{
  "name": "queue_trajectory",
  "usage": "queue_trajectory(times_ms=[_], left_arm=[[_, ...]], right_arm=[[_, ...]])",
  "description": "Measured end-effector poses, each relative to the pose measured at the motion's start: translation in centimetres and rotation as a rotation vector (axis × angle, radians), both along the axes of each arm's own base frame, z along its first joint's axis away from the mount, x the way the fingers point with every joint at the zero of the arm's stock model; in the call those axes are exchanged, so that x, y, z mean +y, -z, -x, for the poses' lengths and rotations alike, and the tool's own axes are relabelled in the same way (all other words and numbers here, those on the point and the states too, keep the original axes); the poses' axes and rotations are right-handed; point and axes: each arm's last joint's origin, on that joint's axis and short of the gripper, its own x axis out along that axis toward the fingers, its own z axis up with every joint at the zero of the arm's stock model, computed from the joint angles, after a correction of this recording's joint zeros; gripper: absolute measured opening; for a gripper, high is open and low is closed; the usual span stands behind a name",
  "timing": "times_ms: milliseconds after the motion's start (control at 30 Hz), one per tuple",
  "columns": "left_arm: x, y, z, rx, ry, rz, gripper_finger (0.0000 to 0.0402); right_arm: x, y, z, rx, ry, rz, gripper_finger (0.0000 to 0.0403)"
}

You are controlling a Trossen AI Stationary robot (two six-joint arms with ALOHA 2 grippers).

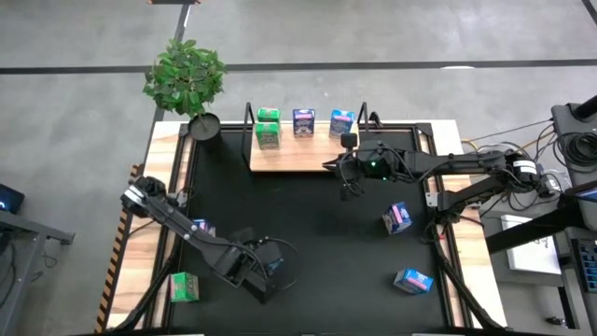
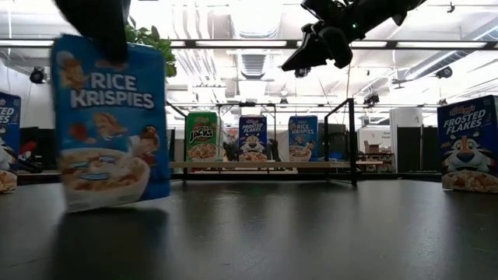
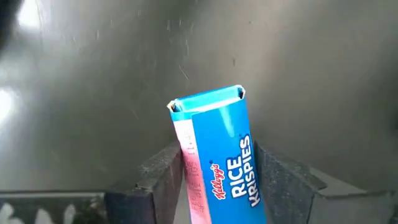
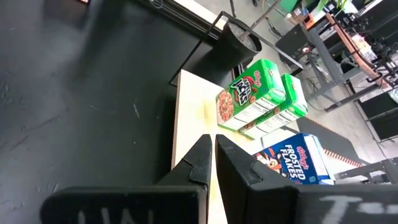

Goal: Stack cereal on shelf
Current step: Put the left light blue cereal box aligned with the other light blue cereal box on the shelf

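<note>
The left gripper (image 3: 214, 186) pinches a Rice Krispies box (image 3: 217, 155) at the table's near side. The right gripper (image 4: 211, 155), pressed together, hovers over the shelf (image 1: 298, 157), where four boxes stand; four more wait on the table.

Overhead, table-level and two wrist views.

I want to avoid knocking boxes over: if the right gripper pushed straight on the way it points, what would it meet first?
Probably the shelf board itself: the right gripper, jaws shut, aims along its bare wood, with the green cereal boxes just beside that line. Depth is unclear.
</note>
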Motion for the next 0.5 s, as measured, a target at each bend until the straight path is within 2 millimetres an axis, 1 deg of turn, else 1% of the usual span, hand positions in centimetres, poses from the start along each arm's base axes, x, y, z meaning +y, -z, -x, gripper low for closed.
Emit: queue_trajectory(times_ms=[100, 200, 367, 500], left_arm=[[1.0, -0.9, -0.9, 0.001, 0.109, -0.039, 0.0170], [2.3, -2.6, -2.1, -0.019, 0.231, -0.080, 0.0166], [5.4, -5.1, -4.0, -0.026, 0.407, -0.146, 0.0161], [8.4, -6.3, -5.3, -0.022, 0.517, -0.174, 0.0157]], right_arm=[[0.0, 0.1, 0.0, 0.007, -0.001, 0.002, 0.0012], [0.0, 0.1, 0.1, 0.017, -0.004, 0.007, 0.0012], [0.0, 0.5, 0.3, 0.058, -0.002, 0.005, 0.0012], [0.1, 0.6, 0.8, 0.107, -0.001, -0.005, 0.0012]])
